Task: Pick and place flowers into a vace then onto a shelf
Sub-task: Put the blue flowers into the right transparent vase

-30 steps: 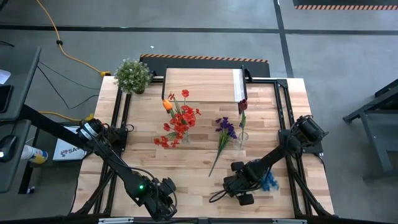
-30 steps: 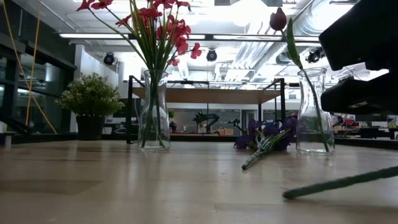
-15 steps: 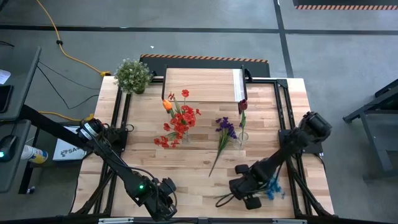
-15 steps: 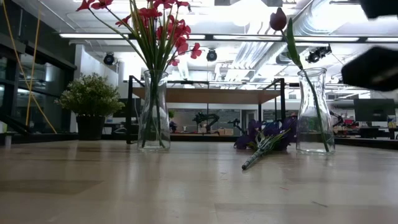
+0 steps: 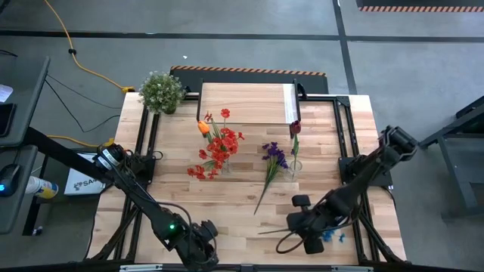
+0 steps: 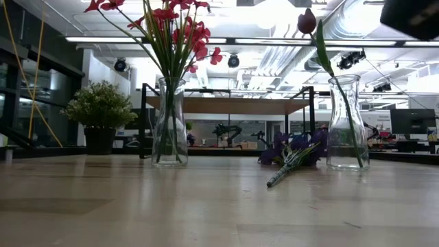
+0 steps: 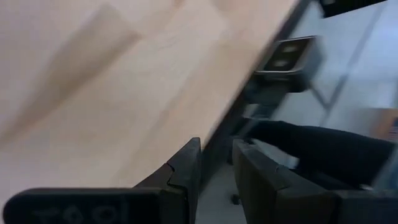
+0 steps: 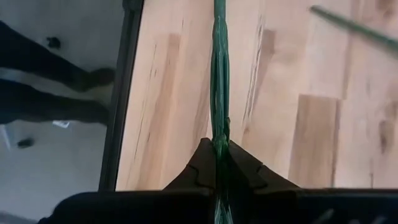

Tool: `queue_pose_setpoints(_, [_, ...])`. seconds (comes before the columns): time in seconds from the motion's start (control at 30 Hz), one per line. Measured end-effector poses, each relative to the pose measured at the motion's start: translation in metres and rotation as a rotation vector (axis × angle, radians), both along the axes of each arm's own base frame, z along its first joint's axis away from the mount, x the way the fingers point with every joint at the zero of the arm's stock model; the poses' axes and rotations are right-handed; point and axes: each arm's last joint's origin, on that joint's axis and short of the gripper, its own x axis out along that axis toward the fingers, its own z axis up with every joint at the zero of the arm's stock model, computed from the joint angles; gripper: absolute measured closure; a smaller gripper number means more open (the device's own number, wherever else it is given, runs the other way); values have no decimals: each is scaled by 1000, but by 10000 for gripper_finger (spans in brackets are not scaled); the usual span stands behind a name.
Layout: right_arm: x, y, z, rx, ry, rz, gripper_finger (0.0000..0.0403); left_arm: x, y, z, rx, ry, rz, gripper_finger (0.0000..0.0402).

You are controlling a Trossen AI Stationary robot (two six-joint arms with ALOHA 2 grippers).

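My right gripper [image 5: 302, 229] hangs above the table's near right part, shut on a blue flower whose green stem [image 5: 274, 230] sticks out toward the left and whose blue blossoms [image 5: 330, 236] show on its right. One glass vase [image 6: 170, 123] holds red flowers and an orange tulip [image 5: 203, 127]. A second vase [image 6: 346, 123] holds a dark red rosebud [image 6: 306, 20]. A purple flower [image 5: 271, 162] lies flat on the table between them. The shelf [image 5: 246, 102] stands at the far edge. My left gripper [image 7: 216, 169] waits slightly open at the near edge, nothing between its fingers. My right gripper pinches the blue flower's green stem [image 8: 219, 146] between its two fingers [image 8: 202, 165]. The fingers come from above, slanting down, and the stem runs on ahead past the fingertips. The flower is lifted clear of the table, roughly level.
A bushy pale-green potted plant [image 5: 160, 91] stands at the far left corner. Black frame rails [image 5: 147, 140] run along the table's left and right sides. Bare wood [image 5: 219, 204] lies in the near middle.
My right gripper has risen, carrying the blue flower. The stem, which lay slanting on the table in the low view, is lifted clear and gone from that view. The vases and the purple flower have stayed put.
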Motion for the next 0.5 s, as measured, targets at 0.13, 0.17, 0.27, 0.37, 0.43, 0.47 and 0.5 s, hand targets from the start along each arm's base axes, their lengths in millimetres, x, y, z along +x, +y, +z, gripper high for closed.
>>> queue_pose_setpoints(0.13, [2,-1,16,-35,-48,5,398,5,-5,6,-68,-62,-1,273])
queue_pose_setpoints(0.17, [3,0,22,-51,-65,19,398,6,-6,7,-86,-75,-4,273])
queue_pose_setpoints(0.27, [7,2,41,-95,-134,52,398,8,-10,12,-150,-109,-20,273])
queue_pose_setpoints(0.37, [10,1,63,-166,-206,85,398,11,-14,17,-209,-156,-27,273])
queue_pose_setpoints(0.43, [11,1,80,-212,-257,102,398,14,-16,21,-248,-190,-30,273])
queue_pose_setpoints(0.47, [12,0,88,-237,-279,110,398,15,-17,24,-271,-211,-31,273])
queue_pose_setpoints(0.5, [12,-1,95,-261,-300,117,398,16,-19,26,-292,-231,-32,273])
